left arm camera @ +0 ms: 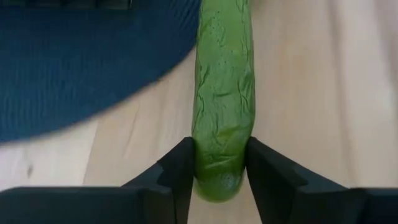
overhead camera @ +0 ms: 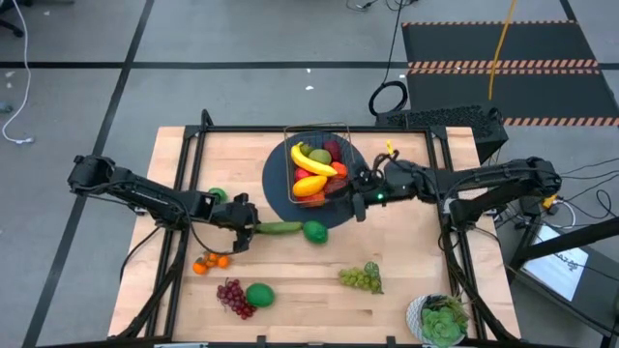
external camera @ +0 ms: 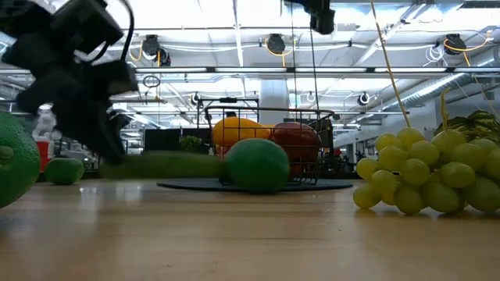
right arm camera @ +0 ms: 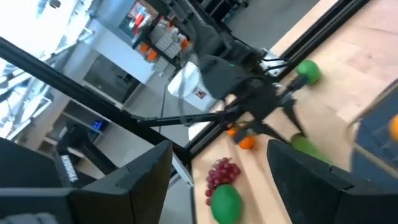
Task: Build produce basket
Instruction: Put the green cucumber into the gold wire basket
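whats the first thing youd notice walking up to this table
The left gripper has its fingers pressed on both sides of the cucumber's end, on the wood beside the round blue mat. Behind it on the mat, the wire basket already holds a banana and red fruit, with the right gripper next to it.

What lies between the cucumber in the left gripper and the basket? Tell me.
Only bare wood and the dark-blue mat under the basket separate it from the cucumber gripped by the left gripper, per the high view.
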You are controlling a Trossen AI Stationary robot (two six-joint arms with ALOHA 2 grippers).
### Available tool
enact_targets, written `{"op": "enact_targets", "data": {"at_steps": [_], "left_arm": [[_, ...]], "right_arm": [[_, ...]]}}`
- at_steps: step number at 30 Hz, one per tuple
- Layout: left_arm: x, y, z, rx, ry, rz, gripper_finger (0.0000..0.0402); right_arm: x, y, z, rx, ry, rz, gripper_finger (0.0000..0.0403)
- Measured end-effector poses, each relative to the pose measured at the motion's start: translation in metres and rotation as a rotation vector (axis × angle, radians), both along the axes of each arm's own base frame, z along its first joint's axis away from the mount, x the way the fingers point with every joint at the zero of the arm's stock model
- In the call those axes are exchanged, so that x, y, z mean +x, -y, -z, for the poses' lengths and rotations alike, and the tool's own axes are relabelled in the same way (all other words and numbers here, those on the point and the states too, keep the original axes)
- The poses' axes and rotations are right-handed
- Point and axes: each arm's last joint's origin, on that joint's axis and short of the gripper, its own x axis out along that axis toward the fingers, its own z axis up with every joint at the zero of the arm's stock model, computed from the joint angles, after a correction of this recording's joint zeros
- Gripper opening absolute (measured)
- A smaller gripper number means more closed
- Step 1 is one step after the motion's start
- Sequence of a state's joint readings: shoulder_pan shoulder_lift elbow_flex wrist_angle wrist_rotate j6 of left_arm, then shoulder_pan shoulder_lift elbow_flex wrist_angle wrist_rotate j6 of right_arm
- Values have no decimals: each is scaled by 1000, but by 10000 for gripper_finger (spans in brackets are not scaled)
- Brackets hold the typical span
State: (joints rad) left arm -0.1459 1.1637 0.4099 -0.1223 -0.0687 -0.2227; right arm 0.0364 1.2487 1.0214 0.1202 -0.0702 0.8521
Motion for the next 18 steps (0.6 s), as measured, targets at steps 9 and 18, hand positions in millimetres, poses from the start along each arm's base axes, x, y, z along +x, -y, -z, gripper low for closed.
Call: {"op": "enact_targets", "data": {"at_steps": [9, 18], "left_arm": [[20, 10, -54, -40, -24, 45, 124], [36, 17, -122, -22, 81, 36, 122]], "right_arm": [[-9, 33, 4, -100, -75, 7, 255], [-10, 41, 4, -385, -28, -141, 260]]}}
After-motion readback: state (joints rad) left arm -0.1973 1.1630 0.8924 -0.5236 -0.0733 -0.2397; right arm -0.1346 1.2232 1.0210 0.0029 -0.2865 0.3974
